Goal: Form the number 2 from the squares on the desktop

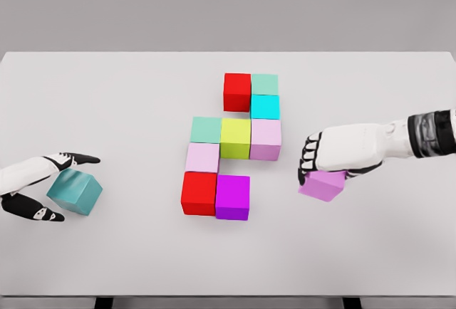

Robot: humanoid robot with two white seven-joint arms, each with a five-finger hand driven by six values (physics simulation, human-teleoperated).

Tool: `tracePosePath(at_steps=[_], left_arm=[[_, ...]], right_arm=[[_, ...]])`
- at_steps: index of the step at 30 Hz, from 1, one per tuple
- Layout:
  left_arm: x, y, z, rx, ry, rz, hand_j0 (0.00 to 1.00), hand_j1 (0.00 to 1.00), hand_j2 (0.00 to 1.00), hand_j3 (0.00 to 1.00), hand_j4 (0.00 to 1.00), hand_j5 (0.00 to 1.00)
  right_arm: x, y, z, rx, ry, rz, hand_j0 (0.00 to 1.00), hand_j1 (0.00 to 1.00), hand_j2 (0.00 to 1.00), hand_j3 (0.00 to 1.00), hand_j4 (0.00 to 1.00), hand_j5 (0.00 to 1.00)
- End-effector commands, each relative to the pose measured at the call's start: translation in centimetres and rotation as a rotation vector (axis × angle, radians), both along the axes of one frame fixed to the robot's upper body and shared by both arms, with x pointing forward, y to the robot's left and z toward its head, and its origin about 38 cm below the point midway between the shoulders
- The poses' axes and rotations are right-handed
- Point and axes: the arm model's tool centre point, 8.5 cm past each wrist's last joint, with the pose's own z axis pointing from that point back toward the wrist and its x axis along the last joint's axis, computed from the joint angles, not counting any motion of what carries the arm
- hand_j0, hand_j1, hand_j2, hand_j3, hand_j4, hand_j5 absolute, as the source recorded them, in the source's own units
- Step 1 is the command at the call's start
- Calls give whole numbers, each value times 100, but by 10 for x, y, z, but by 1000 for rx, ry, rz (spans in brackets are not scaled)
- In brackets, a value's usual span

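Several coloured cubes stand joined in the table's middle: a red cube [237,91] and a mint cube [264,84] on top, a cyan cube [265,107] below, then a green cube [206,129], a yellow cube [235,137] and a pale pink cube [266,139] in a row, a light pink cube [203,157], and a second red cube [199,193] beside a magenta cube [233,197]. My right hand [317,165] is shut on a tilted pink cube [323,184] at the right. A teal cube [75,191] lies between the spread fingers of my left hand [44,186], tilted.
The white table [128,95] stretches wide around the group, its front edge [228,296] low in the view. Grey wall lies behind it.
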Motion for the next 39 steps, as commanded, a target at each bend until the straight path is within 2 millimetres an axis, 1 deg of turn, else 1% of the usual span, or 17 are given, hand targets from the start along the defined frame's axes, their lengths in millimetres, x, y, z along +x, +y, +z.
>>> tracePosePath(at_steps=[1, 4, 8, 16, 17, 18, 19, 20, 24, 27, 29, 30, 33, 35, 36, 37, 39], left_arm=[[0, 0, 0, 8, -3, -5, 100, 100, 100, 100, 100, 100], [1, -1, 2, 12, -11, -8, 100, 100, 100, 100, 100, 100], [2, -3, 2, 23, -20, -20, 100, 100, 100, 100, 100, 100], [1, -11, 3, 18, -17, -23, 100, 100, 100, 100, 100, 100], [2, -9, 2, 29, -10, -6, 100, 100, 100, 100, 100, 100], [3, -8, 1, 38, -4, 11, 99, 99, 99, 99, 99, 99], [5, -6, 0, 49, 3, 30, 99, 99, 99, 99, 99, 99], [5, -5, -1, 56, 7, 41, 99, 99, 99, 99, 99, 99], [6, -4, -4, 81, 22, 69, 99, 99, 99, 99, 99, 99], [2, -8, -4, 85, 29, 54, 99, 99, 99, 99, 99, 99], [2, -8, -4, 89, 28, 52, 99, 99, 99, 99, 99, 99], [2, -8, -4, 89, 26, 52, 99, 99, 99, 99, 99, 99], [2, -8, -4, 89, 26, 52, 95, 95, 95, 95, 95, 95], [2, -8, -3, 90, 26, 52, 86, 86, 86, 86, 86, 86], [2, -8, -4, 89, 26, 52, 80, 80, 80, 80, 80, 80], [2, -8, -4, 89, 26, 52, 77, 77, 77, 77, 77, 77], [2, -7, -5, 90, 29, 57, 73, 73, 73, 73, 73, 73]], right_arm=[[-2, 13, -6, 18, 21, 26, 51, 51, 51, 51, 51, 51], [-2, 18, -9, 25, 28, 38, 51, 51, 51, 51, 51, 51], [-3, 34, -10, 49, 32, 72, 52, 52, 52, 52, 52, 52], [-6, 37, -18, 42, 52, 81, 53, 53, 53, 53, 53, 53], [-6, 37, -18, 42, 52, 82, 55, 55, 55, 55, 55, 55], [-5, 37, -17, 42, 49, 81, 65, 65, 65, 65, 65, 65], [-5, 37, -16, 40, 46, 81, 97, 97, 97, 97, 97, 97], [-5, 37, -15, 41, 43, 81, 100, 100, 100, 100, 100, 100], [-3, 33, -11, 43, 32, 72, 100, 100, 100, 100, 100, 100], [3, 27, 4, 56, -7, 49, 100, 100, 100, 100, 100, 100], [6, 7, 23, 86, -19, -6, 100, 100, 100, 100, 100, 100], [5, -1, 26, 93, -8, -26, 100, 100, 100, 100, 100, 100], [-2, -63, 48, 43, -18, -171, 100, 100, 100, 100, 100, 100], [-14, -105, 58, -37, -33, -266, 100, 100, 100, 100, 100, 100], [-20, -123, 61, -81, -39, -304, 100, 100, 100, 100, 100, 100], [-25, -132, 56, -124, -33, -318, 100, 100, 100, 100, 100, 100], [-28, -139, 41, -215, -41, -309, 100, 100, 100, 100, 100, 100]])
